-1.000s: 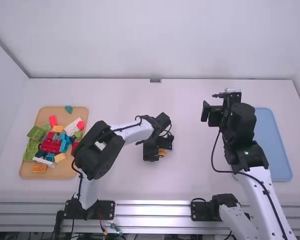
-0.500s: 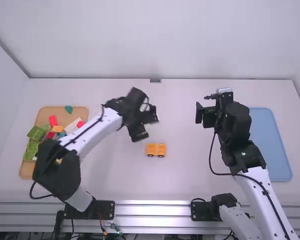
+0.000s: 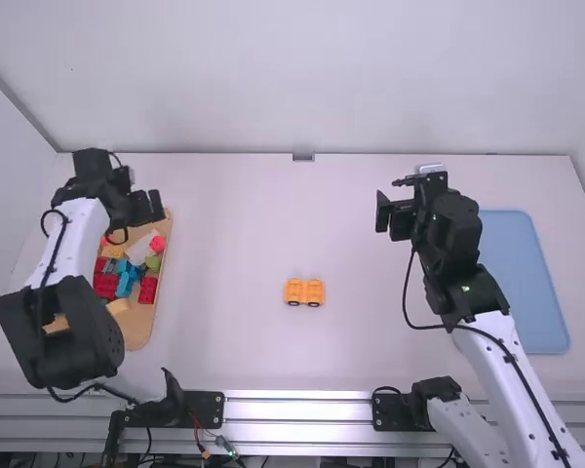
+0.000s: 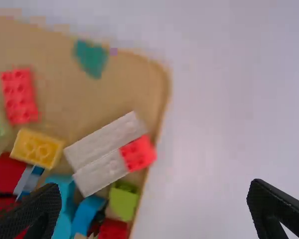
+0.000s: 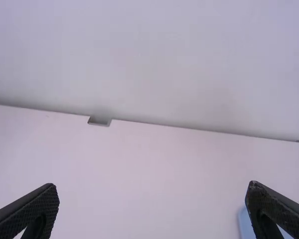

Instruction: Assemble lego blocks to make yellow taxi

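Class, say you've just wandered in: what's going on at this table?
Two robot arms are partway through building a yellow taxi from blocks. The left gripper hovers, fingers open and empty, over the tan tray of loose blocks. The right gripper is also open and empty. A small yellow wheeled piece sits mid-table, untouched.

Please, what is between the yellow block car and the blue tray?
The right arm and its cable cross between the yellow car and the blue tray, as the high view shows.
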Robot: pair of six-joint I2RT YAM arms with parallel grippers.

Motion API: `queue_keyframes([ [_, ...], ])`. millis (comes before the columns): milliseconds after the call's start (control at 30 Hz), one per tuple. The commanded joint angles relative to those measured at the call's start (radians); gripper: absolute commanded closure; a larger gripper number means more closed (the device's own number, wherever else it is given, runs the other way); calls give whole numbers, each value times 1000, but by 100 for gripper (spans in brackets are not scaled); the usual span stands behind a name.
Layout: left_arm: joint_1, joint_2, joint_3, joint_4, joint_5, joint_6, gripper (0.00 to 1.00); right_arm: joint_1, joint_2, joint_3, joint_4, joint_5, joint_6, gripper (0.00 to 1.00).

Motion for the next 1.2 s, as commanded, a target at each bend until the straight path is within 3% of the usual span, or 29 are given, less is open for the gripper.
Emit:
queue_keyframes([
  [0,58,61,8,-18,9,-151,1,1,21,28,19,-21,4,1],
  [100,96,158,82,-94,10,-194,1,1,45,28,45,-57,4,1],
  [233,116,324,280,-229,10,-208,1,1,59,28,64,-72,4,1],
  [367,114,384,375,-276,9,-293,1,2,58,28,60,-72,5,1],
  [500,118,387,373,-254,-8,-542,1,1,48,28,48,-72,4,1],
  [633,115,387,347,-272,-148,-565,1,2,45,28,41,-72,4,1],
  [767,116,389,325,-290,-235,-724,1,1,43,28,32,-71,4,1],
  [1167,145,391,274,-223,-171,-731,1,1,43,28,20,-72,4,1],
])
